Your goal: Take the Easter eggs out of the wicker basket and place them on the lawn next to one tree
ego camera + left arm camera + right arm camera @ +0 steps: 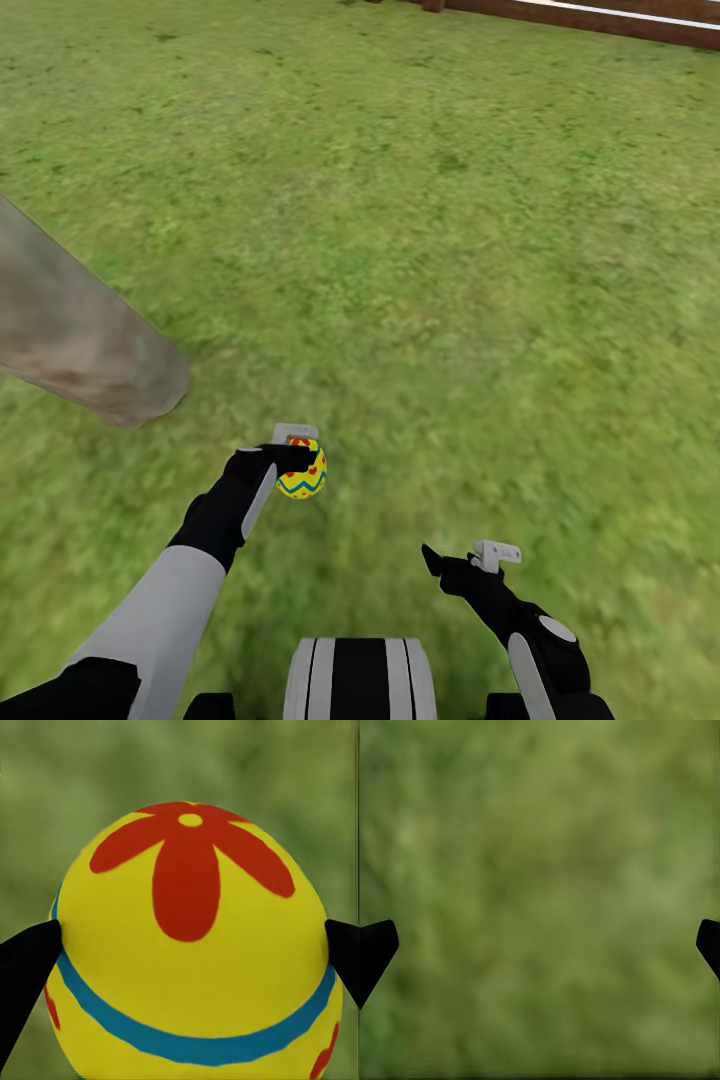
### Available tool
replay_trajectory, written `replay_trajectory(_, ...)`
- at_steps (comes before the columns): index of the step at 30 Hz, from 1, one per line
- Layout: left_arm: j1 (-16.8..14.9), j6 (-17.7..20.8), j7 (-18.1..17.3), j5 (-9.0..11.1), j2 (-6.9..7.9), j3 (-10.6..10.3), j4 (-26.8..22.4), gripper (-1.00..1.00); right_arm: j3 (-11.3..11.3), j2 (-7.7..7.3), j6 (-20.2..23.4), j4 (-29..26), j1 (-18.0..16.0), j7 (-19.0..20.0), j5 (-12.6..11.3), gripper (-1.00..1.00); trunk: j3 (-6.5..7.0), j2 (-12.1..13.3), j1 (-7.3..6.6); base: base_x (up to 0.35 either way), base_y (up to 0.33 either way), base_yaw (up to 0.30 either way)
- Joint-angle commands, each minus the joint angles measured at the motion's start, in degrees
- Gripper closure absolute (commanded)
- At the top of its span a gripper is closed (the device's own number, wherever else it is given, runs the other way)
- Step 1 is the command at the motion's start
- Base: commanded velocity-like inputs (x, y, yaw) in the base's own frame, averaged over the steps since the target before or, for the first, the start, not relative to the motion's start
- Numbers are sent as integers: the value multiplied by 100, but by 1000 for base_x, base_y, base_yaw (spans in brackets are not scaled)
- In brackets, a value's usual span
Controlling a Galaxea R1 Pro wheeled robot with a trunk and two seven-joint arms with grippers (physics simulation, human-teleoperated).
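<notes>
Carrying one Easter egg (302,478) in left gripper (296,462), fingers (30,960) clamped on it; right gripper (462,560) spread, holding nothing. Nearing tree (80,340); lowering onto lawn (450,300) beside trunk likely needed next.

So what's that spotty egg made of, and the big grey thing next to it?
The egg in the left gripper looks like hard, smooth painted plastic or shell: flat glossy yellow with a crisp red flower and a blue band. I can't tell which. The grey-beige trunk looks like rough, matte bark, mottled with brown patches, standing on the lawn.
</notes>
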Motion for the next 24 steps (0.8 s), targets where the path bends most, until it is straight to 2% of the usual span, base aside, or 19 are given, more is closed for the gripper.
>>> replay_trajectory(1, 2, 25, 1, -18, 3, -3, 318, 100, -15, 3, 34, -6, -2, 24, -20, -100, -5, -1, 1, 0, 0, 0)
replay_trajectory(12, 2, 31, 2, -18, -1, -2, 326, 100, -15, 3, 34, -6, -2, 24, -20, -100, -5, -1, 1, 0, 0, 0)
replay_trajectory(13, 2, 31, 2, -18, 1, -2, 326, -100, -15, 2, 34, -6, -2, 24, -20, -100, -5, -1, 1, 0, 0, 0)
replay_trajectory(24, 2, 40, -6, -18, 3, 4, 326, -100, -15, 4, 34, -6, -2, 24, -20, -100, -5, -1, 1, 0, 0, 0)
